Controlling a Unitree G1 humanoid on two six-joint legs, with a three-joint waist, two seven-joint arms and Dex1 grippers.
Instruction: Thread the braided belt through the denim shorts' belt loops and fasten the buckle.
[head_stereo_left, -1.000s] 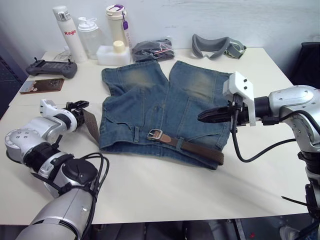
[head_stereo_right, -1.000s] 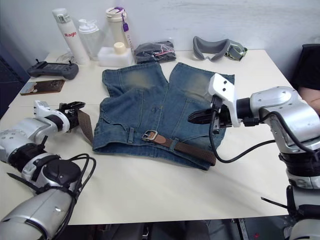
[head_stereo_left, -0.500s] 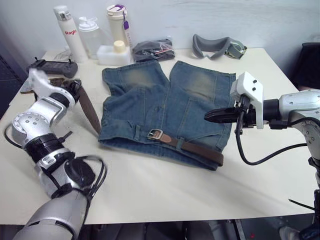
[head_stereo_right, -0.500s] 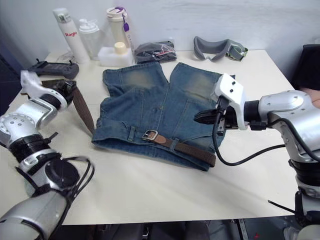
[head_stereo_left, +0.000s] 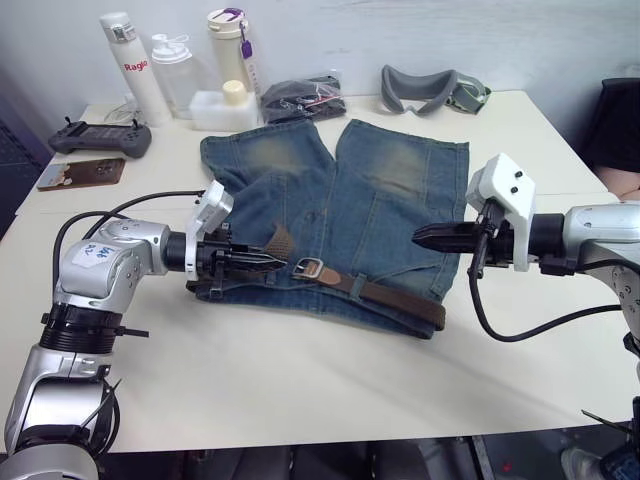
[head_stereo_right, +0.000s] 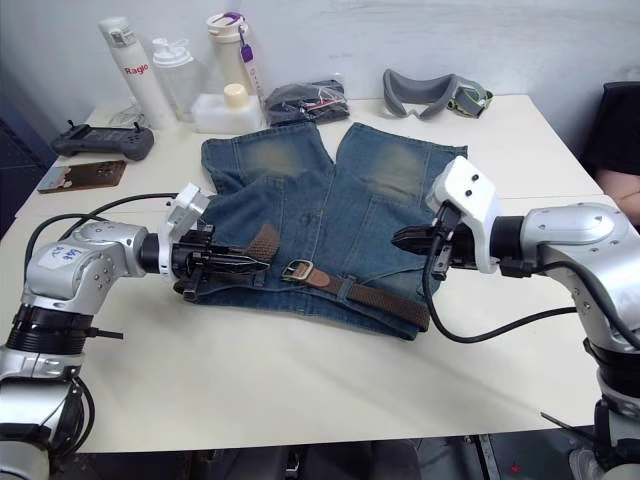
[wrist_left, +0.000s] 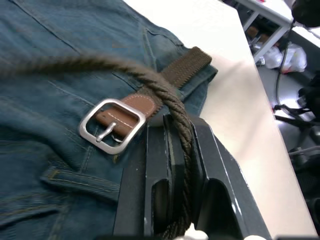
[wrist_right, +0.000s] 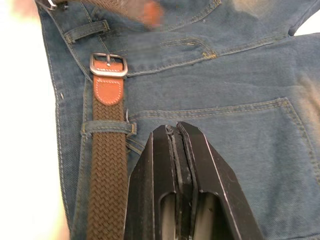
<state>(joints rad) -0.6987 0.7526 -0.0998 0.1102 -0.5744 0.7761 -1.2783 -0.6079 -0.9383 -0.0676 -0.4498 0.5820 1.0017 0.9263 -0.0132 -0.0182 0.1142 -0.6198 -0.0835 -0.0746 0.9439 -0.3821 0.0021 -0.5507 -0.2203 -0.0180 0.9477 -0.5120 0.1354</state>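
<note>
The denim shorts lie flat at the centre of the white desk, waistband toward the lower edge of the head views. The braided belt runs along the waistband to the right of centre, passing under one of the belt loops, and the buckle rests on the waistband near the middle.

The left hand has swung in from the upper left of the frame, where earlier it was open beside the belt's raised free end near the game controller. It now sits low at the left part of the waistband, fingers pointing at the buckle and pinching the belt's free stretch, which arches over the denim just left of the buckle.

The right hand has drawn slightly toward the right edge of the frame and hovers over the right leg of the shorts, its fingers pressed together and holding nothing.
</note>
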